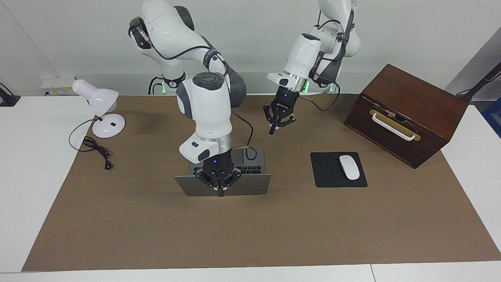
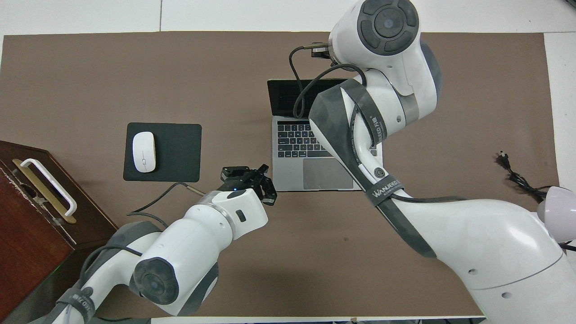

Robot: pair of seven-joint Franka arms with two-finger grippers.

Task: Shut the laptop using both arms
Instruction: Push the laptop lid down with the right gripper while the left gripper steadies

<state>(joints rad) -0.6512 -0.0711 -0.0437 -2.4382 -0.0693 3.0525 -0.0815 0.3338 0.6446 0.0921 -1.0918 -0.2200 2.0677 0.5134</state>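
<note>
The silver-grey laptop [image 1: 242, 186] stands open on the brown mat, its lid raised and tilted. Its keyboard [image 2: 297, 140] and trackpad [image 2: 327, 173] show in the overhead view. My right gripper [image 1: 221, 191] points down at the middle of the lid's top edge, fingers together, tips against the lid's back. In the overhead view it is hidden under its own wrist. My left gripper [image 1: 280, 126] is shut and empty, up in the air over the mat beside the laptop's corner nearest the left arm. It also shows in the overhead view [image 2: 253, 180].
A black mouse pad [image 1: 328, 172] with a white mouse [image 1: 349, 167] lies toward the left arm's end. A dark wooden box [image 1: 411, 102] with a white handle stands past it. A white desk lamp [image 1: 100, 100] and its cord [image 1: 98, 150] are at the right arm's end.
</note>
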